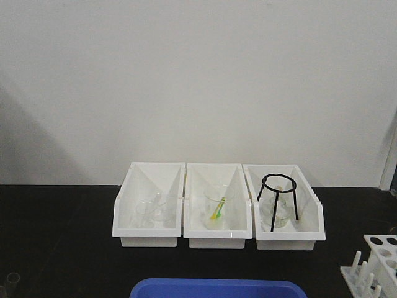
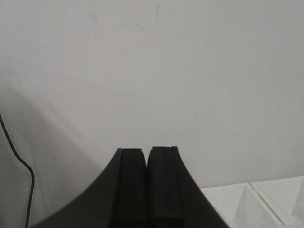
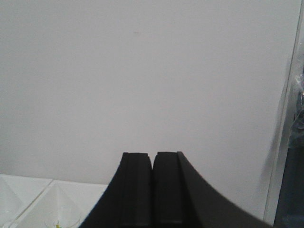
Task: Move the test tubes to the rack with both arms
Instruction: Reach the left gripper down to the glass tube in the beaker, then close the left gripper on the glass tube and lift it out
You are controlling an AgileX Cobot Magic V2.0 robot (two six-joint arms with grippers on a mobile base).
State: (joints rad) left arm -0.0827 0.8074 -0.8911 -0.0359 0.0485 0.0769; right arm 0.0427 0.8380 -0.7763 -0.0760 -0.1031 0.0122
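The white rack (image 1: 379, 264) stands at the lower right edge of the front view, cut off by the frame, with round holes on top and upright pegs on its left side. A small clear round rim (image 1: 12, 277), possibly a test tube, shows at the lower left edge. Neither arm shows in the front view. In the left wrist view my left gripper (image 2: 147, 151) is shut with nothing between its jaws, facing the pale wall. In the right wrist view my right gripper (image 3: 153, 154) is also shut and empty, facing the wall.
Three white open-fronted bins stand in a row on the black table: the left bin (image 1: 127, 231) holds beakers, the middle bin (image 1: 193, 231) a beaker with a yellow-green item, the right bin (image 1: 313, 231) a black ring stand (image 1: 279, 197) over a flask. A blue container (image 1: 217, 288) lies at the front edge.
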